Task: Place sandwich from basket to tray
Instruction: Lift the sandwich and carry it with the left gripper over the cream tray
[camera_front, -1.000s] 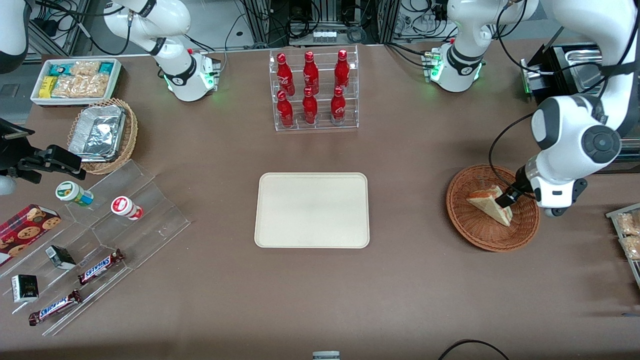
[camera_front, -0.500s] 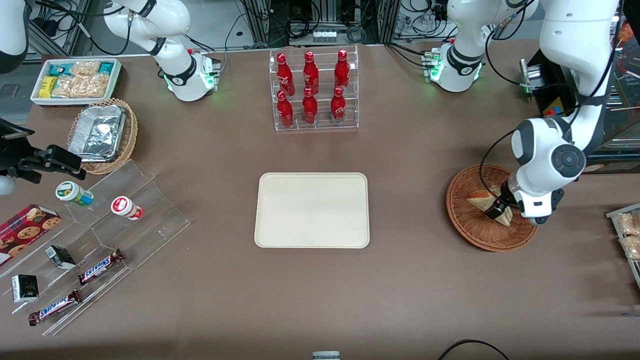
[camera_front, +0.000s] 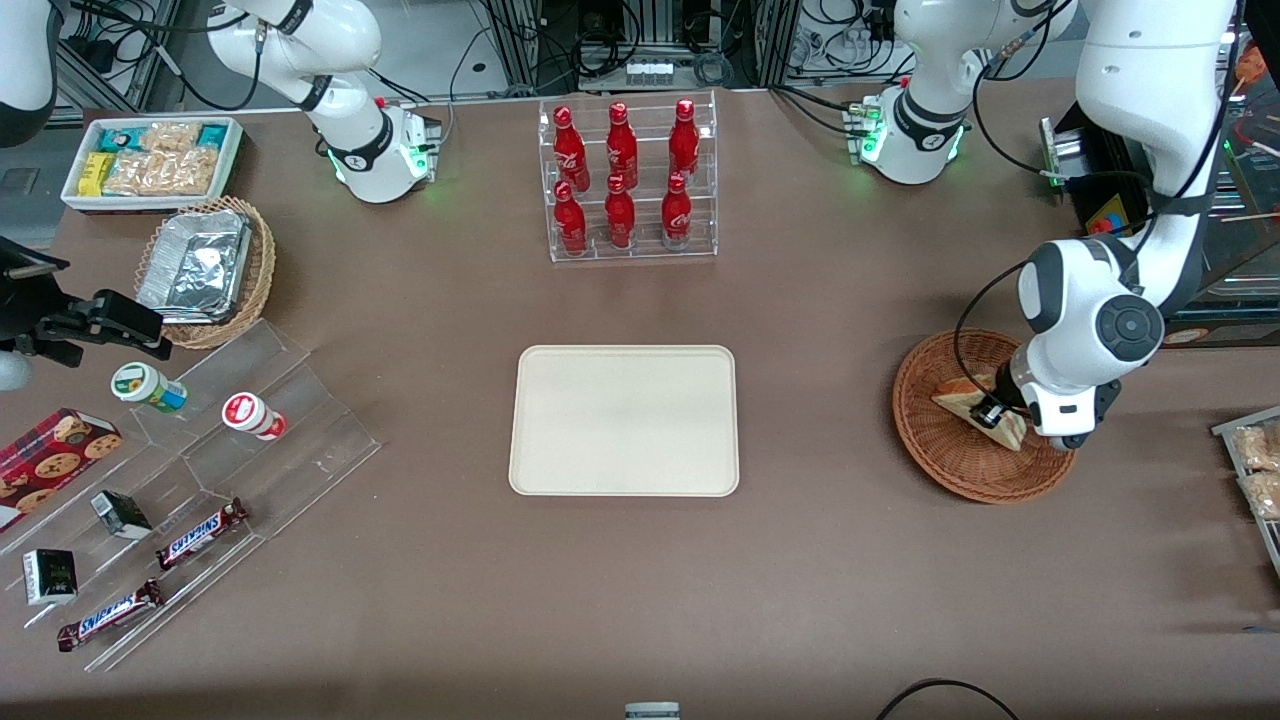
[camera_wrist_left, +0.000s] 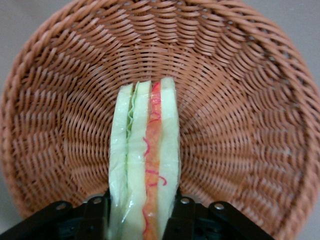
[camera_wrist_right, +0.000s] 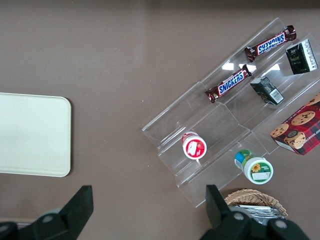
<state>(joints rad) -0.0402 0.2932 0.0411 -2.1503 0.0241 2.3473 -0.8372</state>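
The sandwich (camera_front: 957, 398), a pale wedge with orange and green filling, lies in the reddish-brown wicker basket (camera_front: 940, 455) toward the working arm's end of the table. My left gripper (camera_front: 992, 412) is down in the basket, shut on the sandwich. In the left wrist view the sandwich (camera_wrist_left: 145, 160) stands on edge between the two black fingers (camera_wrist_left: 95, 215), which press on both its bread faces, with the basket's weave (camera_wrist_left: 240, 100) all around. The cream tray (camera_front: 624, 420) lies flat at the table's middle and holds nothing; its end shows in the right wrist view (camera_wrist_right: 30, 135).
A clear rack of red bottles (camera_front: 627, 180) stands farther from the front camera than the tray. Toward the parked arm's end are a tan basket with a foil tray (camera_front: 205, 268), a white bin of snacks (camera_front: 152, 160) and a clear stepped stand with candy bars (camera_front: 200, 470).
The left arm lowered over the basket; the gripper came down around the sandwich and its fingers now press on it. The sandwich stays in the basket.
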